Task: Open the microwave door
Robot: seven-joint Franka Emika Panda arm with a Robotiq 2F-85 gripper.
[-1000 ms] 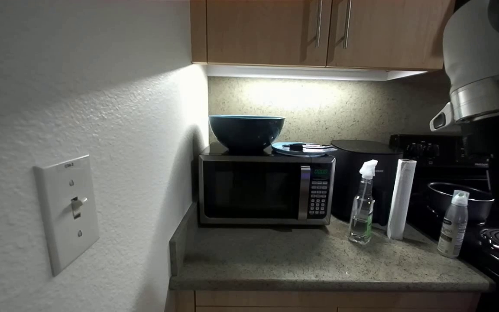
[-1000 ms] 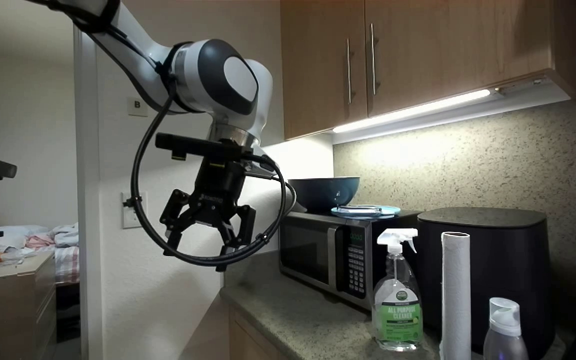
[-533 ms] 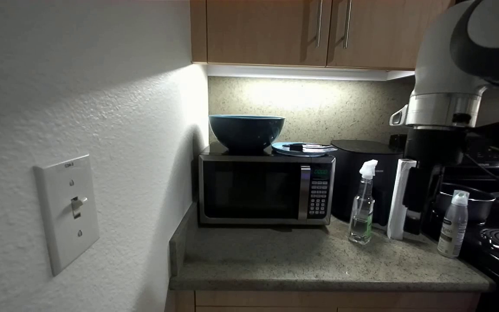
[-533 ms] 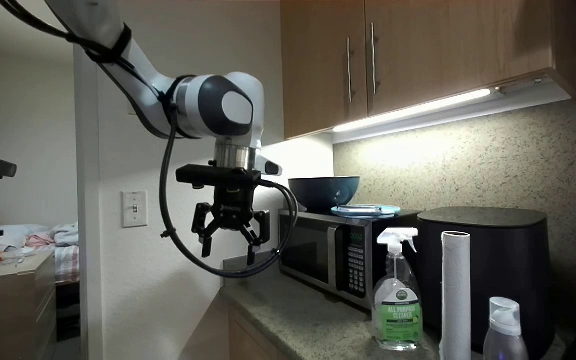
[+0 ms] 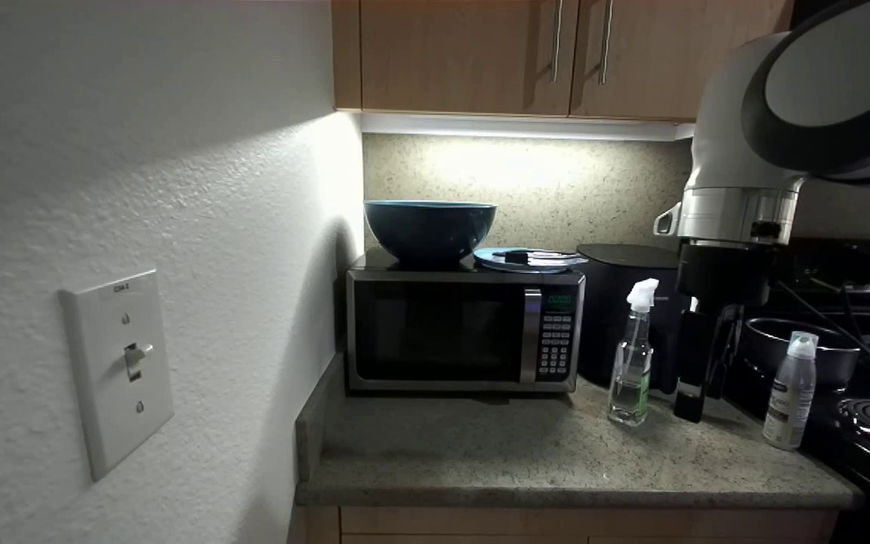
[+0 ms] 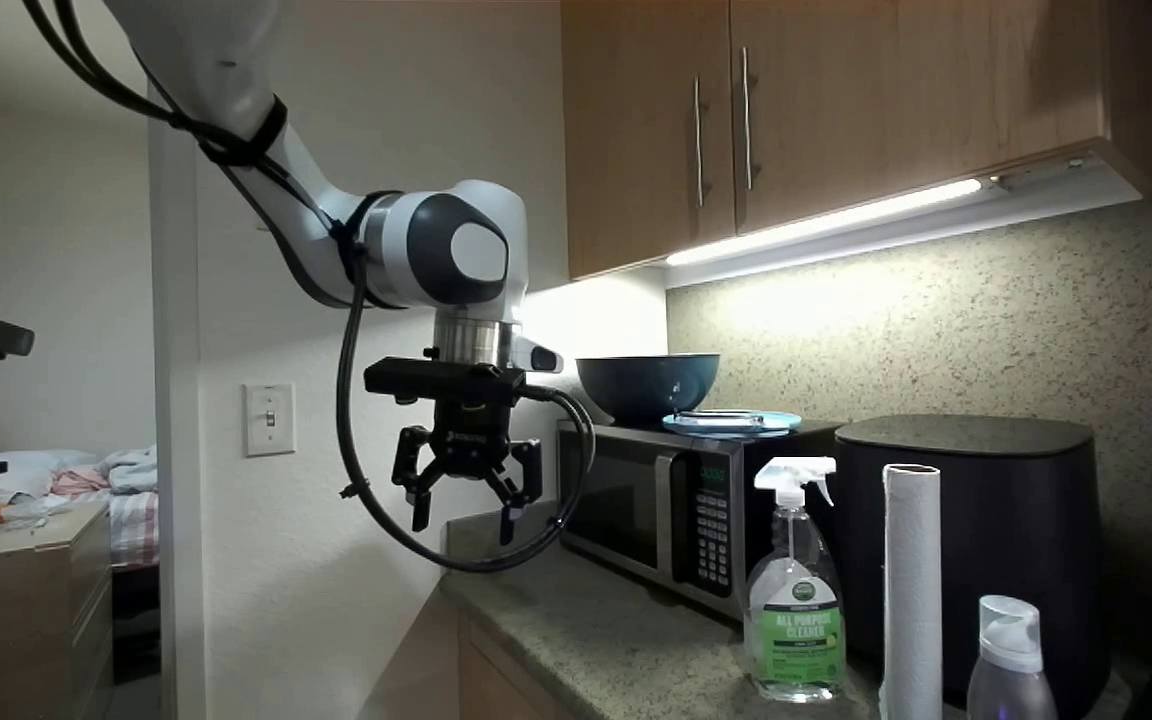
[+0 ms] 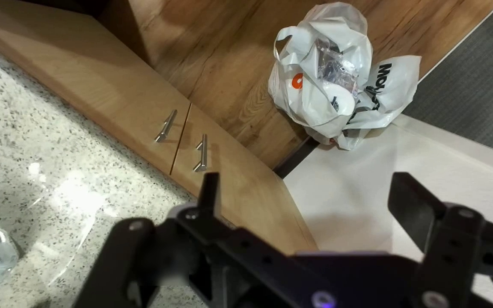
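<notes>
Pale wood shows at the lower left of an exterior view, where a drawer unit (image 6: 41,610) stands. Next comes a light switch (image 6: 269,419) on the wall (image 6: 286,560), then, left of centre, the gripper (image 6: 464,522), pointing down from the white-and-grey arm (image 6: 456,250), its two fingers spread wide and holding nothing. Just right of centre is the microwave door (image 6: 621,505), dark glass in a silver frame, closed in both exterior views and apart from the gripper, an upright handle (image 6: 664,515) at its right-hand edge. A dark blue bowl (image 6: 648,388) and, to its right, a light blue plate (image 6: 776,421) rest on top of the microwave (image 6: 713,530). Farther right, a clear spray bottle (image 6: 796,620) with a green label stands upright on the counter (image 6: 616,640), and beside it a tall white roll (image 6: 911,600) rises before a black appliance (image 6: 1006,550). A capped bottle (image 6: 1011,655) is cut off at the lower right.
</notes>
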